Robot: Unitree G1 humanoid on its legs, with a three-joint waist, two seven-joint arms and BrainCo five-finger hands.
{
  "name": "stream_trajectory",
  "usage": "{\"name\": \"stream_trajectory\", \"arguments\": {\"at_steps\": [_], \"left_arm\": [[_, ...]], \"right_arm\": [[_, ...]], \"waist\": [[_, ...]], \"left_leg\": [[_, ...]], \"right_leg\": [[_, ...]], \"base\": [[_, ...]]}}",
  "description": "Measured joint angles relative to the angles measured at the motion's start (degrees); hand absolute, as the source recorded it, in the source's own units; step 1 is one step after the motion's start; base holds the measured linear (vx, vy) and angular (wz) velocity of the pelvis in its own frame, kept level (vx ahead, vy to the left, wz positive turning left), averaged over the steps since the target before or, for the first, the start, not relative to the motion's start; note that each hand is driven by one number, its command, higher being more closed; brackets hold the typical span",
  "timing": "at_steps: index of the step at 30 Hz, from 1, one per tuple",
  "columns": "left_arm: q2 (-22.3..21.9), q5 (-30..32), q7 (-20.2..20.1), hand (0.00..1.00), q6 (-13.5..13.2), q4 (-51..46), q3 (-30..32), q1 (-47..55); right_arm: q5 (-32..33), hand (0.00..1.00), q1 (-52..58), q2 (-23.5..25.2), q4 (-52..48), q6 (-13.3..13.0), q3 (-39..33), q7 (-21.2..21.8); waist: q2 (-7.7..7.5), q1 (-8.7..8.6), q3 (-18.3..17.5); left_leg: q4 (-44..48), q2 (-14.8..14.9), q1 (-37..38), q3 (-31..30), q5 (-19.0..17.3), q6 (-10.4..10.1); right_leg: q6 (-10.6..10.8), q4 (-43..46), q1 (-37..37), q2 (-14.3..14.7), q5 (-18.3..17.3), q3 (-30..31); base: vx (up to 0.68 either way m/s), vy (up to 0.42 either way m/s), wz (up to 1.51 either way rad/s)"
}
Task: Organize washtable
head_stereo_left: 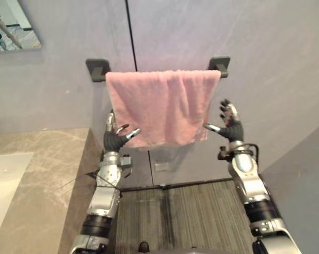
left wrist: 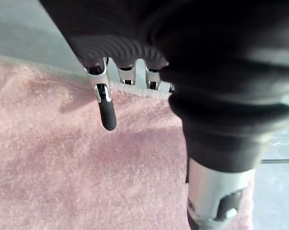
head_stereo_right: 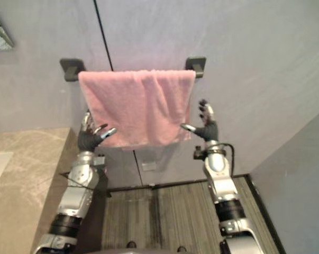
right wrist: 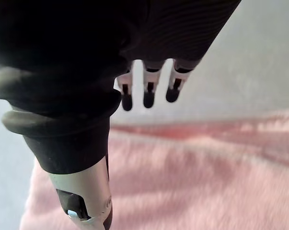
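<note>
**Left eye view:** A pink towel (head_stereo_left: 159,106) hangs over a rail on the grey wall. The rail is hidden under the cloth, and only its 2 dark brackets (head_stereo_left: 97,69) show. The left hand (head_stereo_left: 117,138) is at the towel's lower left corner, its fingers loose and spread, gripping nothing. The right hand (head_stereo_left: 229,124) is just beside the lower right edge, its fingers fanned upward and empty. To the left is a stone counter (head_stereo_left: 43,180) with a white sink (head_stereo_left: 3,180), cut off at the edge. Above it is the corner of a mirror (head_stereo_left: 11,24).

**Right eye view:** A small wall plate (head_stereo_right: 147,166) sits under the towel, above a striped floor (head_stereo_right: 175,211).

**Left wrist view:** Straight fingers (left wrist: 107,112) reach over the cloth. I cannot tell whether they touch it.

**Right wrist view:** Straight fingers (right wrist: 146,96) point at the bare wall, clear of the towel.
</note>
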Motion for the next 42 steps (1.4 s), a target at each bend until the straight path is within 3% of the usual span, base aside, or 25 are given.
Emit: {"name": "stream_trajectory", "arguments": {"at_steps": [4,11,18,24,33,42], "left_arm": [[0.05,-0.75,0.14,0.0,-0.34,-3.06,-2.14,-1.06],[-0.06,-3.44,-0.4,0.0,-0.95,-4.21,-6.6,-2.39],[0.03,-4.99,-1.53,0.0,-1.01,-4.18,-10.71,-4.54],[0.02,-5.7,-1.56,0.0,-1.07,-4.18,-10.95,-4.65],[-2.81,-5.45,-2.7,0.0,-1.75,-12.69,-4.9,3.51],[-4.06,-0.9,-2.7,0.0,-2.12,-21.77,0.59,10.97]], "right_arm": [[-0.05,0.0,-2.45,0.52,-0.01,-0.03,1.8,1.09],[-0.01,0.0,-2.62,0.97,-0.01,-0.04,5.61,2.37],[-0.07,0.0,-3.04,1.08,0.23,-0.03,8.45,3.61],[-0.07,0.0,-2.99,1.2,0.3,-0.03,7.97,3.47],[-2.01,0.0,8.69,7.36,-8.3,-0.53,-3.66,1.99],[-4.08,0.0,15.3,9.42,-19.12,-2.93,-7.02,2.04]], "waist": [[-0.13,0.7,0.11],[-0.77,-0.29,0.63],[-1.15,-0.16,0.86],[-1.7,-0.25,1.19],[-1.82,-0.98,1.46],[-1.67,-1.71,1.57]], "left_leg": [[0.0,-0.05,-0.89,-0.24,0.05,0.04],[0.01,-0.06,-0.65,-0.36,0.05,0.04],[-0.01,-0.03,-0.66,-0.52,0.11,0.11],[0.0,-0.05,-0.71,-0.48,0.12,0.11],[-0.01,-0.15,0.5,-0.56,0.12,0.11],[-0.34,-0.13,1.7,-0.53,0.1,0.09]], "right_leg": [[-0.01,0.0,-0.77,-0.01,0.01,-0.18],[-0.02,-0.19,-0.33,0.0,0.01,-0.37],[-0.05,-0.1,-0.33,0.02,0.04,-0.4],[-0.05,-0.2,-0.35,0.02,0.04,-0.39],[-0.15,0.55,0.43,-0.06,-0.12,-0.77],[-0.19,1.55,0.69,-0.1,-0.64,-0.69]], "base": [[-0.01,-0.006,0.02],[0.0,0.0,0.0],[-0.03,-0.006,0.0],[0.0,0.0,0.0],[-0.01,-0.001,-0.01],[-0.06,-0.001,-0.01]]}}
